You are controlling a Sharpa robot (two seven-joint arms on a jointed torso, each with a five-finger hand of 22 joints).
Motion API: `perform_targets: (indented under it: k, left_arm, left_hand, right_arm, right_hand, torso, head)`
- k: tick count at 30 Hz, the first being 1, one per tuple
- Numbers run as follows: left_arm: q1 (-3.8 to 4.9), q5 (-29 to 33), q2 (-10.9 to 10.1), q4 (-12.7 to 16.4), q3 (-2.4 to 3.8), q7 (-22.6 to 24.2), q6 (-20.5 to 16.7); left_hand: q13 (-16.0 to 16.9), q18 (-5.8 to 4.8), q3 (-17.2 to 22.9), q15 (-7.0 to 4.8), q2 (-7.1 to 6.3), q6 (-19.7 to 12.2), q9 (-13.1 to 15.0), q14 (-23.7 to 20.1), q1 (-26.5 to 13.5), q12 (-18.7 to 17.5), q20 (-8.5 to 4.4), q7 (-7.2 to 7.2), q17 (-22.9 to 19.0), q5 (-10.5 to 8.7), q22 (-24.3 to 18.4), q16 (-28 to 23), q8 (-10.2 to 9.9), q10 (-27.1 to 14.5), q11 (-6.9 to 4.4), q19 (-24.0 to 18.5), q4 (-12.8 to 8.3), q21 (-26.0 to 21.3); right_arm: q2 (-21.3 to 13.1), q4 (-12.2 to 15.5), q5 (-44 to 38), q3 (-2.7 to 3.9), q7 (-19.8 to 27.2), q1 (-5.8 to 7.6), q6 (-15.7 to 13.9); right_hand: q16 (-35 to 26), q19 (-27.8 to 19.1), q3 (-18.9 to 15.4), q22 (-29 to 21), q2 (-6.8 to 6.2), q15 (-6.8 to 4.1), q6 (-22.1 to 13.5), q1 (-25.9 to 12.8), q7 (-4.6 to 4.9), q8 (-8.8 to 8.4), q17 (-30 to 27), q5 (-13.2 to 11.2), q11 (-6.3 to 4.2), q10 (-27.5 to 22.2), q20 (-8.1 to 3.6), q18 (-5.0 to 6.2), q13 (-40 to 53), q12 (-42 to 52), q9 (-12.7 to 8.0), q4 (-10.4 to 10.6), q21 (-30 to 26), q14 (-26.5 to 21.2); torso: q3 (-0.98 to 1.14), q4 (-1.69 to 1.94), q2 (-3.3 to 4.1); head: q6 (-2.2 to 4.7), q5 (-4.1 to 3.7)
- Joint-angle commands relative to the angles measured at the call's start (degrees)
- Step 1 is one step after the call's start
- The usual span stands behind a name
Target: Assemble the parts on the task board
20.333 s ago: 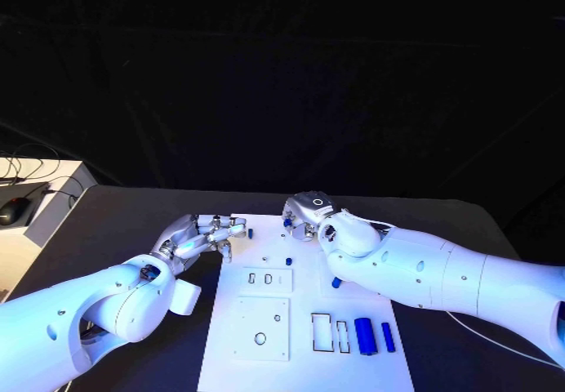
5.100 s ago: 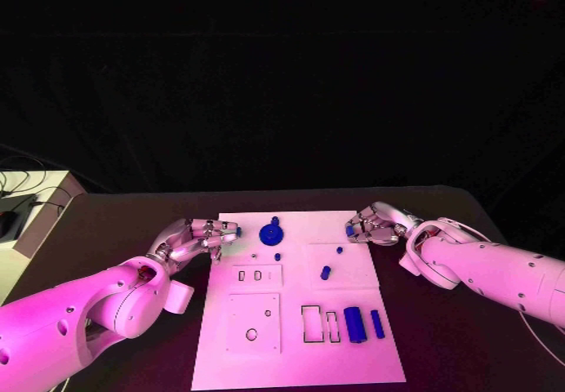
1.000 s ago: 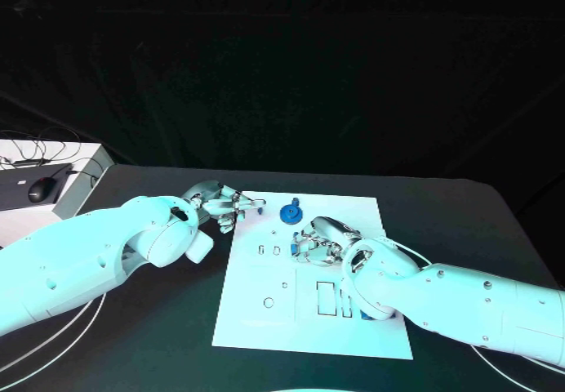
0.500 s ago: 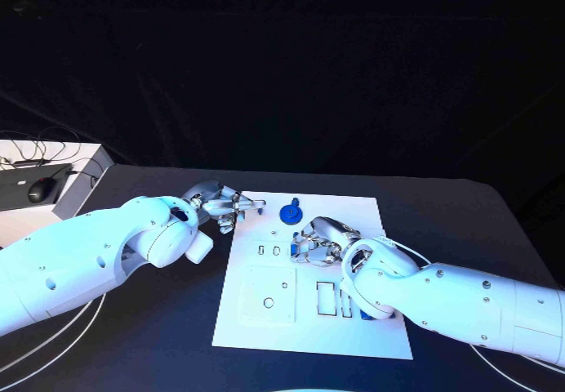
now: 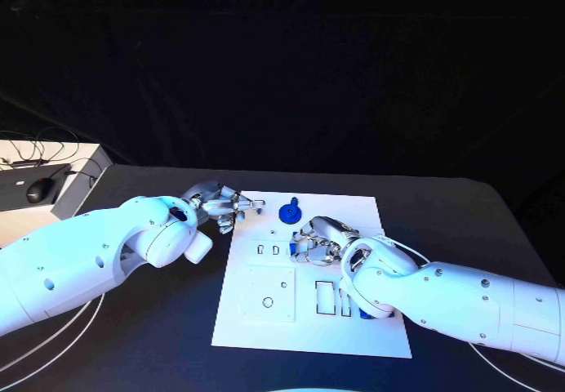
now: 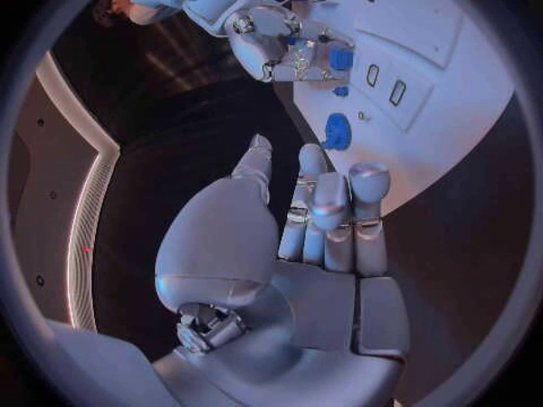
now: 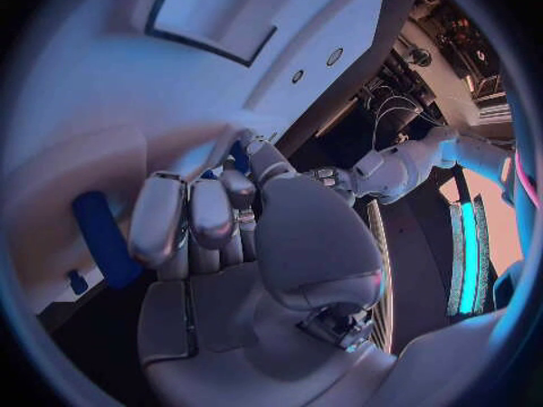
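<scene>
Head view shows you little change over the last second: your right robot hand point(image 5: 316, 241) stays curled on a small blue part point(image 6: 340, 60) over the task board point(image 5: 253, 327), your left robot hand point(image 5: 224, 203) spread empty at its far-left edge, so insertion looks unfinished.

Head camera looking down over the task board point(image 5: 309, 327), each wrist camera close behind its own hand, all sharing the board.
</scene>
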Motion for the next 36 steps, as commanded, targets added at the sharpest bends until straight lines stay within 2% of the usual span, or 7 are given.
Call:
perform_targets:
  k: [1, 14, 23, 36]
  left_arm:
    - [-0.02, 0.3, 0.0, 0.0, 0.0, 0.6, 1.4]
    - [-0.02, 0.4, 0.0, -0.1, -0.01, 0.5, 1.7]
    - [-0.02, 0.4, -0.1, -0.1, -0.02, 0.3, 2.1]
    - [-0.06, 0.3, -0.2, -0.2, -0.04, 0.0, 2.9]
  left_hand:
    - [0.1, 0.06, -0.4, 0.06, 0.38, -0.3, -0.1, 0.1, 0.2, -0.1, 0.08, -0.05, 0.1, 0.02, 0.1, -0.2, 0.1, 0.4, 0.15, 0.0, 0.0, -0.3]
    - [0.1, 0.07, -0.5, 0.07, 0.61, -0.3, -0.1, 0.2, 0.3, -0.1, 0.1, -0.02, 0.2, 0.02, 0.4, -0.2, 0.1, 0.4, 0.16, 0.1, -0.1, -0.5]
    - [0.1, 0.06, -0.5, 0.07, 0.61, -0.4, -0.1, 0.2, 0.4, -0.1, 0.1, -0.02, 0.3, 0.02, 0.5, -0.1, 0.1, 0.4, 0.16, 0.2, -0.1, -0.5]
    - [0.3, 0.03, -0.6, 0.09, 0.64, -0.6, -0.1, 0.3, 0.5, 0.0, 0.12, 0.06, 0.6, 0.02, 1.0, 0.2, 0.0, 0.5, 0.18, 0.4, -0.2, -0.3]
  right_arm:
    - [-0.1, -0.1, -0.4, -0.11, 0.0, -0.11, 0.9]
    - [-0.2, 0.2, -0.4, -0.11, 0.5, -0.11, 0.3]
    - [-0.4, 0.7, 0.1, -0.11, 1.7, -0.11, -2.4]
    - [-1.1, 1.1, 0.7, -0.11, 2.9, -0.11, -5.6]
  right_hand:
    - [-0.2, 0.0, -0.1, 8.7, -0.64, 0.46, -0.7, 0.1, 0.17, -0.11, -0.1, -0.4, 0.12, -0.6, 0.54, 0.39, -0.2, -0.3, 0.0, 0.4, -0.3, -0.1]
    - [-0.4, -0.1, -0.5, 8.6, -1.5, 0.68, -2.4, 0.4, 0.56, -0.12, -0.3, -0.6, 0.36, -1.1, 0.76, 0.53, -1.0, -0.8, 0.0, 0.7, -0.7, -0.2]
    - [-0.2, 0.0, -0.7, 8.7, -2.32, 0.9, -4.0, 0.7, 0.92, -0.09, -0.3, -0.5, 0.63, -1.5, 1.01, 0.63, -1.6, -0.7, 0.1, 1.5, -0.7, -0.2]
    - [-0.3, 0.0, -0.6, 8.6, -2.58, 0.98, -4.6, 0.7, 1.04, -0.09, -0.4, -0.3, 0.72, -1.8, 1.09, 0.7, -2.1, -0.9, 0.1, 2.0, -0.9, -0.2]
  torso:
    - [-0.01, 0.02, 0.03]
    - [-0.03, 0.03, 0.03]
    - [0.01, 0.02, 0.04]
    - [0.02, 0.02, 0.02]
  head:
    - [0.02, -0.03]
    - [0.09, -0.05]
    - [0.12, -0.03]
    - [0.25, 0.03]
